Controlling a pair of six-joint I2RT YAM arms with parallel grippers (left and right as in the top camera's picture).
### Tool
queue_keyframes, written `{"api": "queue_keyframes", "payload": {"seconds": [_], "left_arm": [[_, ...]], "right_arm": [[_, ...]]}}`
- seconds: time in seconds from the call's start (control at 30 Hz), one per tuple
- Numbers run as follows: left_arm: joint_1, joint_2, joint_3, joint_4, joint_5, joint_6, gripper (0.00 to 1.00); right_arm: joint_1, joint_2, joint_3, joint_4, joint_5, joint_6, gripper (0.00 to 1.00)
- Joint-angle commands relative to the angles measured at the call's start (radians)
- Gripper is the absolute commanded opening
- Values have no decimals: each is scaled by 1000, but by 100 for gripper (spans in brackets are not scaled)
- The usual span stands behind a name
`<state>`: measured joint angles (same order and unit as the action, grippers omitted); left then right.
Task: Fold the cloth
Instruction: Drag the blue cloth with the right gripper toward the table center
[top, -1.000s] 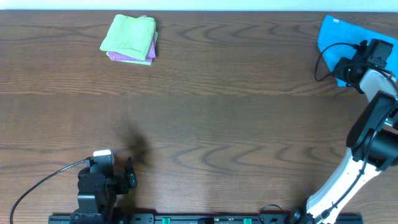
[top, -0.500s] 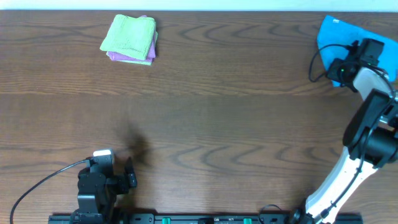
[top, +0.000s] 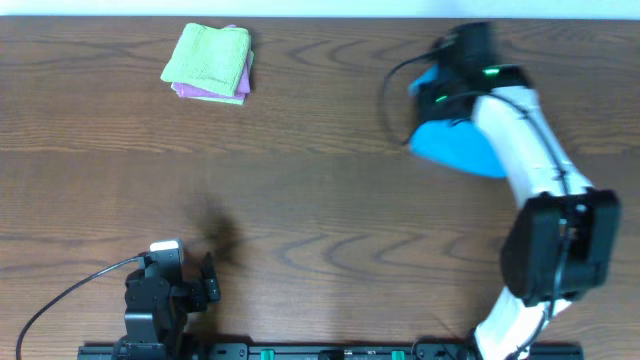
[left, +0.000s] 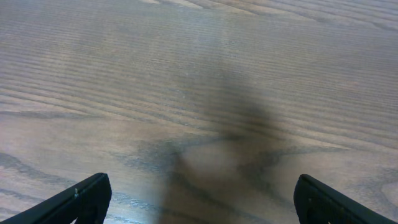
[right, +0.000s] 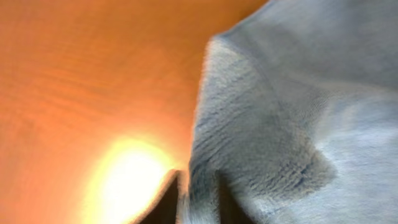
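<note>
The sky-blue cloth (top: 458, 146) hangs bunched under my right arm at the back of the table, right of centre. My right gripper (top: 428, 98) is shut on its left edge. In the right wrist view the fuzzy cloth (right: 292, 118) fills the right side, and a fold of it is pinched between the two dark fingertips (right: 166, 208) at the bottom. My left gripper (top: 207, 281) rests near the front left edge, far from the cloth. Its jaws stand wide open over bare wood, as the left wrist view (left: 205, 208) shows.
A lime-green folded cloth (top: 207, 55) lies on a pink-purple one (top: 200, 93) at the back left. A black cable (top: 60, 295) loops from the left arm's base. The dark wooden table (top: 320, 200) ends just behind the cloths.
My right gripper has taken hold of the cloth at the far right corner and carried it left, towards the middle of the back. The left arm has not moved.
</note>
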<state>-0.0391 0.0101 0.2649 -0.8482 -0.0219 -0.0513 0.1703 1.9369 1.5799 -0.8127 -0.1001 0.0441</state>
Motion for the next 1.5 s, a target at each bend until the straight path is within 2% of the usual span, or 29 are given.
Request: {"api": "queue_keyframes", "payload": {"seconds": [0.0,0.17,0.27,0.4,0.57,0.7,0.8,0.87,0.97,1.03,1.23,1.47], "left_arm": [[7,-6,-35,-43,4,7,95],[7,-6,-35,-43,4,7,95],[7,-6,-35,-43,4,7,95],[7,-6,-35,-43,4,7,95],[7,-6,-35,-43,4,7,95],[7,-6,-35,-43,4,7,95],[7,-6,-35,-43,4,7,95],[7,-6,-35,-43,4,7,95],[7,-6,-35,-43,4,7,95],[7,-6,-35,-43,4,7,95],[7,-6,-35,-43,4,7,95],[7,-6,-35,-43,4,7,95]], "right_arm": [[114,31,-20,-51,-1,-4,99],[295,46,-37,-124,-1,-5,99],[344,46,-37,-132,42,29,99],[336,28,-37,-203,221,237,99],[291,-50,-40,-201,209,473,99],[231,-58,-112,-21,35,475,99],[174,-60,-211,91,-13,435,99],[118,-66,-234,68,-13,317,99],[29,-75,-234,35,-17,244,99],[-37,-78,-234,26,-18,245,99],[-236,-78,-234,-11,-20,365,99],[-399,-78,-234,-6,-10,322,99]]}}
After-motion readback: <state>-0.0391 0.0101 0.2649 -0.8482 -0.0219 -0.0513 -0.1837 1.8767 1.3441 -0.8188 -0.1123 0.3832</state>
